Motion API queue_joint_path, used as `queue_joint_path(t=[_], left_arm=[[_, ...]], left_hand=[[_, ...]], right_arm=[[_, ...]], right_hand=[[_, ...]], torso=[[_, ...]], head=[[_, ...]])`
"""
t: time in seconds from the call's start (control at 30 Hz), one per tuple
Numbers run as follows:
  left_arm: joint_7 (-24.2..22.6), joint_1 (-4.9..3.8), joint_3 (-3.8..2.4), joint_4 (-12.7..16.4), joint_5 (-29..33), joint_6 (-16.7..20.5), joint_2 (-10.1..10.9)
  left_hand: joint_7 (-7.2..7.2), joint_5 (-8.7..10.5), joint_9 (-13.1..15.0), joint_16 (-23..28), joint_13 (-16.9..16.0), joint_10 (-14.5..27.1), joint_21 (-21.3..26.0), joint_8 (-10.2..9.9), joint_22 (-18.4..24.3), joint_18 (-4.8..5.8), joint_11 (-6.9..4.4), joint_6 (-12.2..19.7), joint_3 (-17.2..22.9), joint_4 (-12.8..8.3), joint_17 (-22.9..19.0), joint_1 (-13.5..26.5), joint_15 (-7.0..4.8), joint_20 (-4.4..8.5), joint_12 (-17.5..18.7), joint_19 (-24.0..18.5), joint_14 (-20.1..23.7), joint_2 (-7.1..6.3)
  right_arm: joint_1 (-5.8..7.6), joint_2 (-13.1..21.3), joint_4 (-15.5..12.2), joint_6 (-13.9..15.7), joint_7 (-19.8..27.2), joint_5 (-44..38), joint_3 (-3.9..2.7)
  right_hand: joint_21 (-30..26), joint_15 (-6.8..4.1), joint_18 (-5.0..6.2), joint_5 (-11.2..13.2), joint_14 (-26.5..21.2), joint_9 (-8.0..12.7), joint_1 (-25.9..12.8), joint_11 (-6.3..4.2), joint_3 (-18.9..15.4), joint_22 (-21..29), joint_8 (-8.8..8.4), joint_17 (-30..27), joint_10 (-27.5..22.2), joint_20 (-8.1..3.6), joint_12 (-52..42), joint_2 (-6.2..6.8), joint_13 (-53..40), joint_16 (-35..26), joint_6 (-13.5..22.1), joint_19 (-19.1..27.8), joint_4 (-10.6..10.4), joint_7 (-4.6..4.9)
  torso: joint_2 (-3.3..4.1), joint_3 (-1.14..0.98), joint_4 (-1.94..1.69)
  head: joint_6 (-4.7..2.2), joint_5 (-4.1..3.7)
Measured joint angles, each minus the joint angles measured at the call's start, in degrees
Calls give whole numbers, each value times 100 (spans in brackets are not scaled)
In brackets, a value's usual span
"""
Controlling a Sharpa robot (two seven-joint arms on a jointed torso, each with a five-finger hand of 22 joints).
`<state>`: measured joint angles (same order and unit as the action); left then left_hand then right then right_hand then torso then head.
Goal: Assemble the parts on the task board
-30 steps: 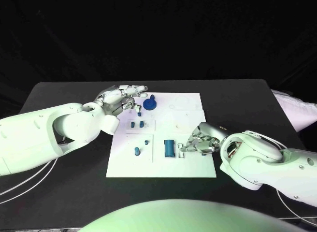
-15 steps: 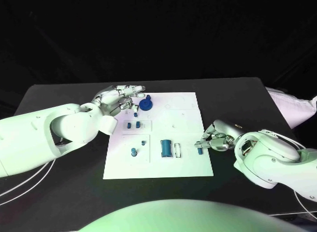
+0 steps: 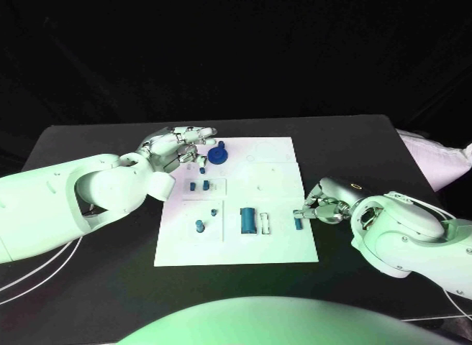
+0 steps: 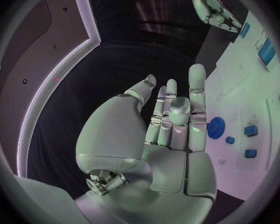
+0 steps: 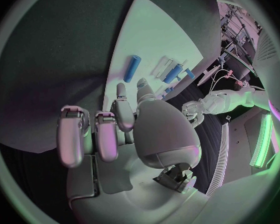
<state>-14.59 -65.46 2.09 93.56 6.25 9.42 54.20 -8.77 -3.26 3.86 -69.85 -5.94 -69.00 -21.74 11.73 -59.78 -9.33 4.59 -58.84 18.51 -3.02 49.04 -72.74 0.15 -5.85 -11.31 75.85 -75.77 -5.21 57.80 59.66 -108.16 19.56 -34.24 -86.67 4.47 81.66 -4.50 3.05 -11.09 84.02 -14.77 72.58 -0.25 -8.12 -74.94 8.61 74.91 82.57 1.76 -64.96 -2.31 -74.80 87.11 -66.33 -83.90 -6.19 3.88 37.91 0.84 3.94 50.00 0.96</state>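
The white task board (image 3: 273, 169) lies mid-table. My left hand (image 3: 181, 147) hovers at the board's far left corner with its fingers spread and nothing in them, close beside the blue gear (image 3: 217, 154). In the left wrist view the gear (image 4: 216, 127) lies just past that hand (image 4: 171, 134). My right hand (image 3: 325, 204) is at the board's right edge, fingers loosely apart and holding nothing. A small blue peg (image 3: 297, 223) lies on the board just in front of its fingertips. The right wrist view shows the peg (image 5: 132, 68) beyond the hand (image 5: 130, 129).
A blue block (image 3: 247, 221) and a white bar (image 3: 264, 222) lie side by side near the board's front. Small blue pieces (image 3: 198, 185) sit in the left column, with further ones (image 3: 201, 227) nearer the front. Black table (image 3: 91, 144) surrounds the board.
My right hand has drawn back from beside the blue block to the board's right edge, leaving the small blue peg lying on the board. The camera shifted. My left hand has stayed put.
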Motion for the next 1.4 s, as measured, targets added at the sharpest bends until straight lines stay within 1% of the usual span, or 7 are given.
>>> queue_joint_path(t=[0.53, 0.73, 0.87, 1.0, 1.23, 1.33, 1.4], left_arm=[[5, 1, 0, -8, -25, -22, 2], [9, 3, 0, -12, -29, -36, 2], [12, 3, 0, -12, -31, -47, 3], [15, 3, 0, -10, -34, -57, 3], [18, 4, 1, -7, -38, -75, 6], [19, 4, 1, -5, -40, -81, 12], [19, 4, 1, -4, -41, -83, 13]], left_hand=[[-20, 0, 0, 0, -11, 0, 0, 0, 0, 0, 0, -20, -16, -16, -8, 0, 0, 0, 0, 0, 0, 0], [-20, 0, 0, 0, -10, 0, 0, 0, 0, 0, 0, -20, -16, -16, -7, 0, 0, 0, 0, 0, 0, 0], [-20, 0, 0, 0, -10, 0, 32, 0, 11, 1, 0, -20, -16, -16, -12, 0, 0, 0, -14, 0, 0, 0], [-20, 0, 0, 0, -10, 0, 32, 0, 14, 0, 0, -20, -16, -16, -13, 0, 0, 0, -22, 0, 0, 0], [-20, 0, 0, 0, -9, 0, 32, 0, 14, 0, 0, -20, -16, -16, -13, 0, 0, 0, -22, 0, 0, 0], [-20, 0, 0, 0, -9, 0, 32, 0, 14, 0, 0, -20, -16, -16, -20, 0, 0, 0, -22, 0, 0, 0], [-20, 0, 0, 0, -9, 0, 32, 0, 14, 0, 0, -20, -16, -16, -20, 0, 0, 0, -22, 0, 0, 0]], right_arm=[[-111, -241, 159, -425, -16, -627, -4], [-139, -334, 187, -579, -16, -875, -28], [-154, -427, 211, -706, -10, -1154, -42], [-160, -508, 244, -789, 2, -1452, -50], [-172, -577, 255, -848, 34, -1788, -49], [-176, -575, 252, -842, 42, -1808, -47], [-179, -562, 242, -813, 43, -1767, -45]], right_hand=[[-27, -1, 0, 78, 0, -29, -51, -19, 10, 1, -21, -1, -21, 0, 67, 52, 29, -34, 17, 0, -20, 17], [-27, 0, 0, 85, 0, -67, 210, -38, 227, 1, -47, 4, -41, 0, 96, 152, 28, -34, 7, 0, 195, 4], [-50, 3, 0, 263, 1, -73, 467, -29, 408, 2, -68, 4, -52, 0, 134, 185, 18, -34, 13, 0, 410, -17], [-50, 15, 0, 276, -7, -61, 619, -48, 650, 2, -106, 3, -97, 0, 198, 263, 69, -34, 23, 0, 652, -7], [-49, 22, 0, -372, -1, -6, 685, -40, 1221, 2, -206, 3, -126, 0, 245, 329, 82, -58, 33, 0, 923, 55], [-49, 22, 0, -747, -1, -17, 680, -38, 1391, 3, -206, 3, -128, 0, 255, 324, 83, -58, 35, 0, 829, 56], [-49, 22, 0, -1057, 0, -37, 580, -32, 1557, 3, -213, 3, -134, 0, 278, 227, 101, -58, 33, 0, 734, 52]], torso=[[-10, -2, -3], [-11, -1, -2], [-11, -1, 0], [-8, -4, 0], [-7, -5, -6], [-7, -5, -8], [-6, -7, -7]], head=[[0, 31], [0, 44], [0, 47], [0, 51], [0, 61], [0, 69], [0, 77]])
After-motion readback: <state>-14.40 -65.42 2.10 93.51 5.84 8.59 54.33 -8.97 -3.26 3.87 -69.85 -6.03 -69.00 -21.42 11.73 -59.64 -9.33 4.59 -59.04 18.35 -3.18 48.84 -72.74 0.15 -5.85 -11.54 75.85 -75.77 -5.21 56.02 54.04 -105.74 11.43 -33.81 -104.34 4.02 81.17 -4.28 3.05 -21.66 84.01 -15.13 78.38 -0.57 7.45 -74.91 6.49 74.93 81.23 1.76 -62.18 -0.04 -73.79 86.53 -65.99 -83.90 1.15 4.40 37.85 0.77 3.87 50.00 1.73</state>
